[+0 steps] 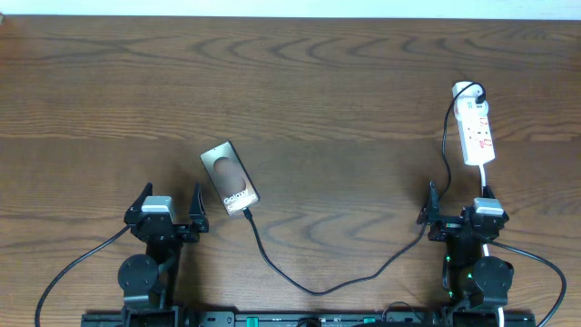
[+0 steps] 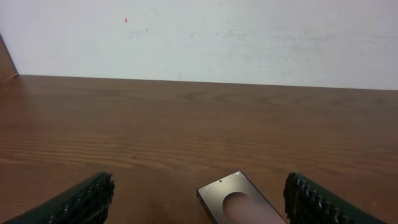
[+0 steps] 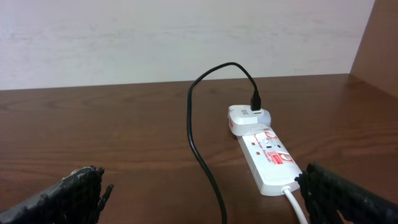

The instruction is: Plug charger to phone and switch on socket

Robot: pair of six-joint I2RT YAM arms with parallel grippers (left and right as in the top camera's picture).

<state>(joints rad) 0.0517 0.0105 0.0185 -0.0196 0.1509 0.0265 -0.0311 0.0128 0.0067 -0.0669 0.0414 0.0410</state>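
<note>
The phone (image 1: 229, 178) lies tilted on the table, a flat silvery slab with a darker oval patch; its far end shows in the left wrist view (image 2: 241, 202). The charger (image 1: 318, 291) is a thin black cable that runs from the phone's near end in a loop across the table up to the socket (image 1: 477, 132), a white power strip with red markings (image 3: 266, 155). The cable (image 3: 198, 146) enters a white adapter (image 3: 245, 118) at the strip's far end. My left gripper (image 1: 171, 200) (image 2: 199, 205) stands open just left of the phone. My right gripper (image 1: 458, 200) (image 3: 205, 199) stands open below the socket.
A white lead (image 3: 297, 208) leaves the socket's near end and runs toward my right arm. Thicker black arm cables (image 1: 82, 263) trail at the table's front edge. A pale wall (image 2: 199, 37) rises behind the table.
</note>
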